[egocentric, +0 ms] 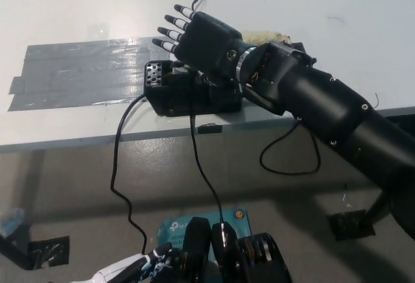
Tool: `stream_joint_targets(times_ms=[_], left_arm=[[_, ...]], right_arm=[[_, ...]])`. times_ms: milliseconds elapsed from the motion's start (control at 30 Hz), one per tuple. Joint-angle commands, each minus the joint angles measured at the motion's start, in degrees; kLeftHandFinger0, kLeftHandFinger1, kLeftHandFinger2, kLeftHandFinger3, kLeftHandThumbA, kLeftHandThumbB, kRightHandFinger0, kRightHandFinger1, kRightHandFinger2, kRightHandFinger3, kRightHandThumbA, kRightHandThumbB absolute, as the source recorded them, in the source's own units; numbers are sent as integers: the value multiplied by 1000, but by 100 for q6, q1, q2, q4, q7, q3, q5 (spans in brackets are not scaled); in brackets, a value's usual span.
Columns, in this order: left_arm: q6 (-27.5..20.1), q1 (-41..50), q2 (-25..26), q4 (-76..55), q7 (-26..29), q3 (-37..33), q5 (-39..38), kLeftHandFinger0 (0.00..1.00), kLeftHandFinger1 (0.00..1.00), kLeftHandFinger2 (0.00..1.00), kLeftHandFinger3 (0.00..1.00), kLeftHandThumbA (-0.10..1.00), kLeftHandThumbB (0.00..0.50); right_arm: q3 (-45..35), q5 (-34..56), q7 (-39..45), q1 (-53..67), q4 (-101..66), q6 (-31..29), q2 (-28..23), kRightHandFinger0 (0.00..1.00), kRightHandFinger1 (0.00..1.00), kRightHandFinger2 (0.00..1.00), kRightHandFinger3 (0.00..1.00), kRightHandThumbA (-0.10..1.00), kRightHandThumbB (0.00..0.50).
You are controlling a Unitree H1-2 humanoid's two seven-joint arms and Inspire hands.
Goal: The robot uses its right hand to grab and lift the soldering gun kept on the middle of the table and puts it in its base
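The white left hand (pixel 126 270) rests low at the near edge; whether it is open I cannot tell. The black right hand (pixel 198 36) has its fingers spread, holding nothing. Under its palm sits the base (pixel 188 91). Behind the wrist, the soldering gun (pixel 266 36) barely shows: probably light, rigid; grip the handle.

right hand (pixel 201 36): black, fingers spread, empty, arm stretched from lower right | left hand (pixel 126 271): white, bottom edge, resting
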Motion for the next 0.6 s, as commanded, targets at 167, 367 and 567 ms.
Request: stream_joint_targets(times_ms=[167, 367, 567], left_arm=[[68, 78, 133, -87, 80, 69, -52, 1000, 1000, 856, 1000, 1000, 471], [68, 145, 87, -73, 67, 99, -53, 1000, 1000, 857, 1000, 1000, 474], [68, 256, 98, -157, 164, 123, -26, 1000, 1000, 885, 1000, 1000, 452]], right_arm=[[-626, 509, 1466, 62, -1175, 409, -213, 1000, 1000, 1000, 1000, 750, 500], [-1555, 1747, 2811, 757, -3735, 823, -756, 1000, 1000, 1000, 1000, 770, 500], [-2290, 2757, 4023, 1501, -6426, 2060, -1394, 1000, 1000, 1000, 1000, 610, 500]])
